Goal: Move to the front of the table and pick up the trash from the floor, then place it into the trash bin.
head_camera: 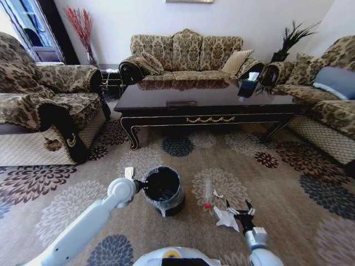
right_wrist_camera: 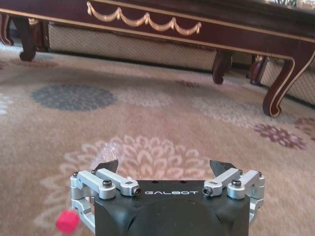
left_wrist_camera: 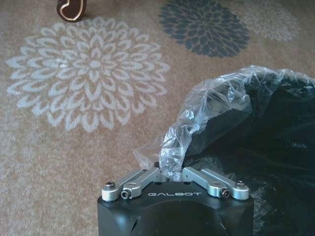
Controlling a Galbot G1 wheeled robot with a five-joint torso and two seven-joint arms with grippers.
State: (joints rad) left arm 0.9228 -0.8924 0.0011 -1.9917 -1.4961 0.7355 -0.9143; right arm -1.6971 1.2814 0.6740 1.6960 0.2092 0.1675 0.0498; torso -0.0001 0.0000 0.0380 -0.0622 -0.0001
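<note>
On the floor (head_camera: 288, 183) before the tabletop (head_camera: 205, 100), trash (head_camera: 224, 217) still lies unpicked beside the trash bin (head_camera: 162, 190). Right pincer (head_camera: 240, 210) hovers spread apart above it; left pincer (left_wrist_camera: 173, 173) pinches the bin liner (left_wrist_camera: 206, 108).

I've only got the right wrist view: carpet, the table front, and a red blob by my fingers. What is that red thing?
Observer: In the head view it is the red cap of a small clear bottle lying on the floor, just left of the right gripper.
Operator: Any other litter near it?
Observer: Yes, crumpled white paper lies right at the right gripper, whose fingers are spread open.
Operator: Where is the bin?
Observer: The trash bin stands on the carpet to the left of the bottle, in front of the table.
Operator: What is the left arm doing?
Observer: The left gripper is shut on the bin's plastic liner at the rim.
</note>
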